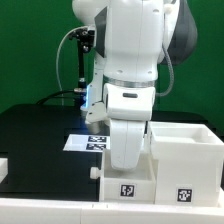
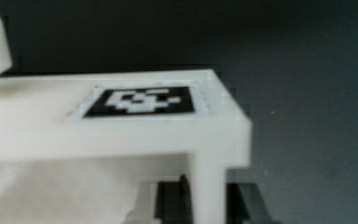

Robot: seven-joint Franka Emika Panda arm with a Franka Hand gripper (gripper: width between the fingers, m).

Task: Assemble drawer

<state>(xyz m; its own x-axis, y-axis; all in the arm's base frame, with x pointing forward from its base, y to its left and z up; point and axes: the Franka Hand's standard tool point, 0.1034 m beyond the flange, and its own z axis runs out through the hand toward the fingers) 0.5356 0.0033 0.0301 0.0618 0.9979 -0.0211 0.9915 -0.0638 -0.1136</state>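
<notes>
**Gripping a drawer tray by its wall**

Arm (image 1: 130, 60): upright, with the wrist pointing straight down over the near part of the black table (image 1: 40, 125).
Gripper (image 2: 208, 200): dark fingers (image 2: 172, 202) closed on either side of a thin white wall of the tray (image 2: 87, 125).
Tray: bears a tag (image 2: 144, 102) and sits just beside the open-topped housing (image 1: 185, 160), on the exterior view's right.
Marker board (image 1: 95, 142): lies flat behind the tray.

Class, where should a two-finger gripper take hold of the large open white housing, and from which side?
The housing stands upright with its top open. It is probably best to grip a thin wall at the rim from above, with one finger inside and one outside.
</notes>
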